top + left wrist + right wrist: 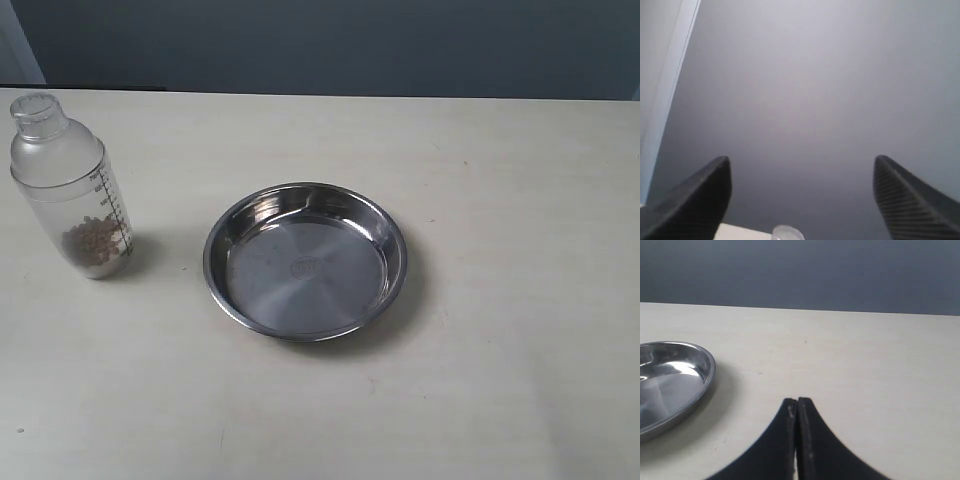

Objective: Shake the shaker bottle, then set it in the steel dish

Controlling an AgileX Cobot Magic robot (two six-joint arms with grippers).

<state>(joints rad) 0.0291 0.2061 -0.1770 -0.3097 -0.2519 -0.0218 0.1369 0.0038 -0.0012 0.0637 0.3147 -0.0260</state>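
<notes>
The shaker bottle (72, 186) stands upright at the table's left side, frosted plastic with brown granules at its bottom. The steel dish (306, 259) lies in the middle of the table, with nothing in it. Neither gripper shows in the exterior view. In the left wrist view my left gripper (802, 167) is open, its black fingers wide apart; only the bottle's round cap (788, 233) peeks in low between them. My right gripper (798, 401) is shut with nothing in it, hovering over bare table beside the steel dish (670, 382).
The cream table (500, 380) runs back to a dark blue-grey wall (330, 45). In the left wrist view a pale vertical strip (670, 85) borders the wall.
</notes>
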